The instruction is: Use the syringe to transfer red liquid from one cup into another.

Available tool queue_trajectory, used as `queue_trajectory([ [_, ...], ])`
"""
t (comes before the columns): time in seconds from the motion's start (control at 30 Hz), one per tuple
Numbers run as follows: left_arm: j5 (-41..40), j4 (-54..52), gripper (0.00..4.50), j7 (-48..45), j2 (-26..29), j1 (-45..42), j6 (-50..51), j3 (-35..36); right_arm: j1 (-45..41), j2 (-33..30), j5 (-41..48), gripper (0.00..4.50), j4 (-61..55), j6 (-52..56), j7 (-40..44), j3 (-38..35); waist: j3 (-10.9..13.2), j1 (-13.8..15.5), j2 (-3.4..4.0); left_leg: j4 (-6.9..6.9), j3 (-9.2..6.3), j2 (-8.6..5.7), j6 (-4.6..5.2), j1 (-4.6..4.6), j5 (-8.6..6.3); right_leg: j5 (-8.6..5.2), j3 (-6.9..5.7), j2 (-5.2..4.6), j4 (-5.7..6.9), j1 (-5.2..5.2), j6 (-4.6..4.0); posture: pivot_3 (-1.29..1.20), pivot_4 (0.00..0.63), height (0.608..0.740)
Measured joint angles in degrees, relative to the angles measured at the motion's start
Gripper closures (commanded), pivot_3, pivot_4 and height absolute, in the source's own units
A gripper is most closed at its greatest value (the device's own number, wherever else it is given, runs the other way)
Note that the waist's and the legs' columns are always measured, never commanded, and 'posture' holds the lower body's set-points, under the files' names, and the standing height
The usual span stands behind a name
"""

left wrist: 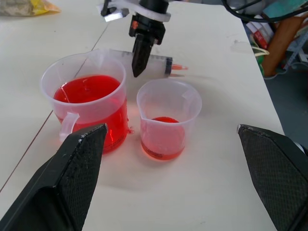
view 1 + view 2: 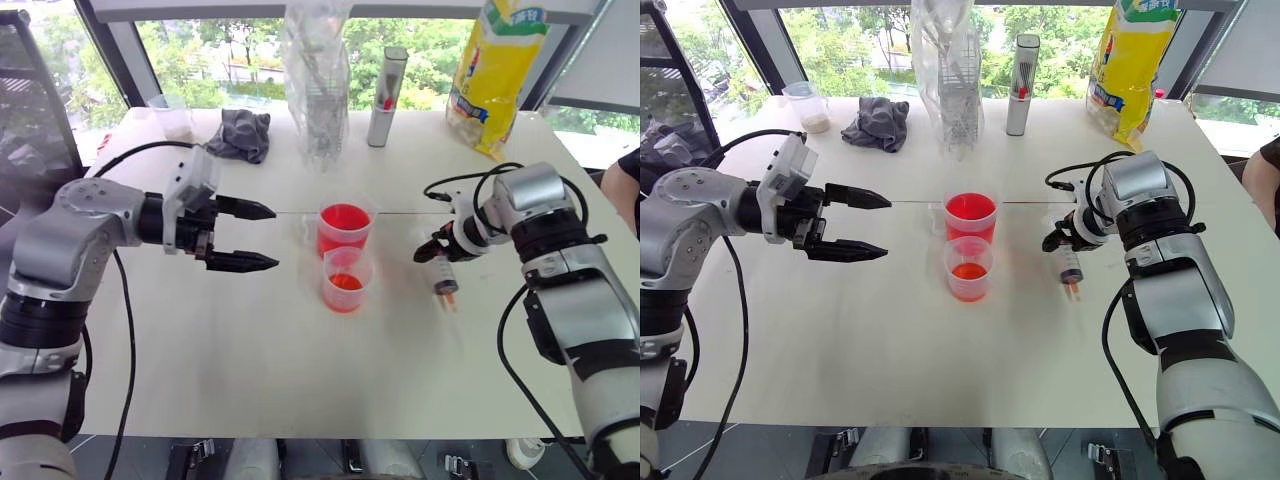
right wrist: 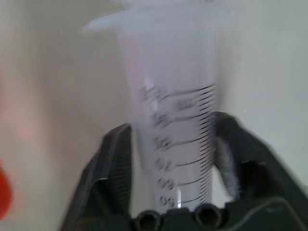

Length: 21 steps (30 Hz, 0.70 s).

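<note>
The syringe (image 2: pixel 445 285) lies on the white table to the right of the cups, its red-tinted tip toward the front edge. My right gripper (image 2: pixel 437 250) points down over its barrel (image 3: pixel 173 120), fingers closed on it from either side. The larger cup (image 2: pixel 345 228) holds plenty of red liquid (image 1: pixel 86 89). Just in front of it stands the smaller cup (image 2: pixel 345 280) with a shallow red layer (image 1: pixel 162 122). My left gripper (image 2: pixel 255 236) hovers open to the left of the cups, pointing at them, with nothing between its fingers.
Along the table's far edge stand a silver tube (image 2: pixel 386 97), a yellow bag (image 2: pixel 495 70), a clear plastic bag (image 2: pixel 315 80), a grey cloth (image 2: pixel 242 133) and a small cup of powder (image 2: pixel 175 118). A person's arm (image 2: pixel 625 185) shows at the right edge.
</note>
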Motion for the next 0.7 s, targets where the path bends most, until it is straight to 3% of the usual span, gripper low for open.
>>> queue_trajectory([
  [0.03,0.0,0.0,0.00,0.0,0.0,0.0,0.0,0.0,0.0,0.0,0.1,0.08,-0.3,0.2,0.2,0.0,0.0,0.0,0.00,0.02,0.00,0.00,0.00,0.00,0.00,0.00,0.00,-0.01,0.00,0.01,0.00,0.00,0.150,0.740],
  [0.33,-0.3,-0.7,0.00,0.4,0.1,0.3,0.9,0.2,2.0,-4.3,3.5,0.08,-11.0,5.9,1.4,0.6,0.1,0.0,0.10,-0.04,-0.01,-0.01,0.00,-0.08,0.00,0.00,0.00,-0.02,0.01,-0.10,0.00,0.00,0.150,0.740],
  [0.57,-1.8,-1.8,0.00,1.4,0.6,2.0,2.4,1.1,5.5,-16.7,15.5,0.08,-31.1,6.1,2.2,0.3,0.1,0.0,0.10,-0.07,-0.01,0.01,0.01,-0.06,-0.01,0.00,0.00,0.00,-0.03,-0.10,0.00,0.00,0.150,0.740],
  [0.7,-2.2,-2.9,0.00,2.4,1.7,4.5,2.8,2.3,11.2,-23.1,22.0,0.08,-45.6,6.1,4.5,-4.8,0.1,-0.1,0.10,-0.09,-0.01,0.02,0.02,-0.04,-0.01,-0.01,0.02,0.00,-0.04,-0.09,0.01,0.00,0.150,0.740],
])
